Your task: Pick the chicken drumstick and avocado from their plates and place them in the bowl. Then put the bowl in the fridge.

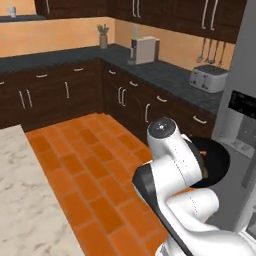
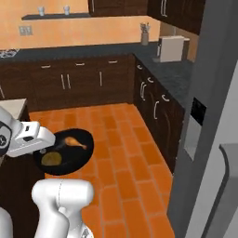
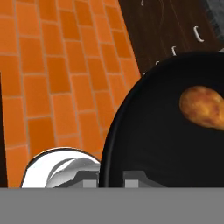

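The black bowl is up in the air, above the orange floor. The hand grips the bowl by its rim, on the side near the robot. In the hand view, the dark rim sits right at the finger tips, so the hand looks clenched on the bowl.

The chicken drumstick lies inside the bowl. The avocado lies in there too, close to the hand. So both foods are already in the bowl. That part of the job looks done.

What is left is the fridge. It stands tall and grey on the right, well away from the bowl. In the left base view, the bowl only overlaps the fridge, lower than the black panel on the door. I cannot see inside the fridge from here, and I cannot tell if its door is open. The bowl is not in the fridge yet.
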You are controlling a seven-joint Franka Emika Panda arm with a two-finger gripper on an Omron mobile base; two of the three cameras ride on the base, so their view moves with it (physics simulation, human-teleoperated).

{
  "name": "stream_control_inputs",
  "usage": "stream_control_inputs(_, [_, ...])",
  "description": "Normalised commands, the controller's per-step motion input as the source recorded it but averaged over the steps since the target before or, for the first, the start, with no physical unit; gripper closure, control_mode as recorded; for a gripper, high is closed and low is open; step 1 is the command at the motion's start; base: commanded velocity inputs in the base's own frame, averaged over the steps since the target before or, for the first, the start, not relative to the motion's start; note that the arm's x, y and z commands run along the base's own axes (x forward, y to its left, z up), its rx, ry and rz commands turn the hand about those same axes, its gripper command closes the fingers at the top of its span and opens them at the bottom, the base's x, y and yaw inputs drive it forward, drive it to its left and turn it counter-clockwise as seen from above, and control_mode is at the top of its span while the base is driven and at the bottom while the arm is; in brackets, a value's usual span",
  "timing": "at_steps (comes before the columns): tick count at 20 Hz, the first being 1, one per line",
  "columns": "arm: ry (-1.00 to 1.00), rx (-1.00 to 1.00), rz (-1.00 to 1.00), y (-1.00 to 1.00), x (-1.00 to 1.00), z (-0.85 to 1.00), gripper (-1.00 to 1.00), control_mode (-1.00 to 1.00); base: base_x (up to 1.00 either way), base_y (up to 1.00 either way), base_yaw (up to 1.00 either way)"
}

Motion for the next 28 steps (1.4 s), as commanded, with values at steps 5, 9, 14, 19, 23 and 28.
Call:
stream_control_inputs(5, [0.00,0.00,0.00,0.00,0.00,0.00,1.00,1.00,1.00,-0.49,0.00])
stream_control_inputs(9, [0.00,0.00,0.00,0.00,0.00,0.00,1.00,1.00,1.00,0.00,-0.28])
stream_control_inputs(14, [0.00,0.00,0.00,0.00,0.00,0.00,1.00,1.00,0.20,0.15,-0.82])
stream_control_inputs(19, [0.00,0.00,0.00,0.00,0.00,0.00,1.00,1.00,0.11,0.25,-0.83])
stream_control_inputs(23, [0.00,0.00,0.00,0.00,0.00,0.00,1.00,1.00,0.24,0.01,-0.73])
stream_control_inputs(28, [0.00,0.00,0.00,0.00,0.00,0.00,1.00,1.00,0.64,0.00,-0.51])
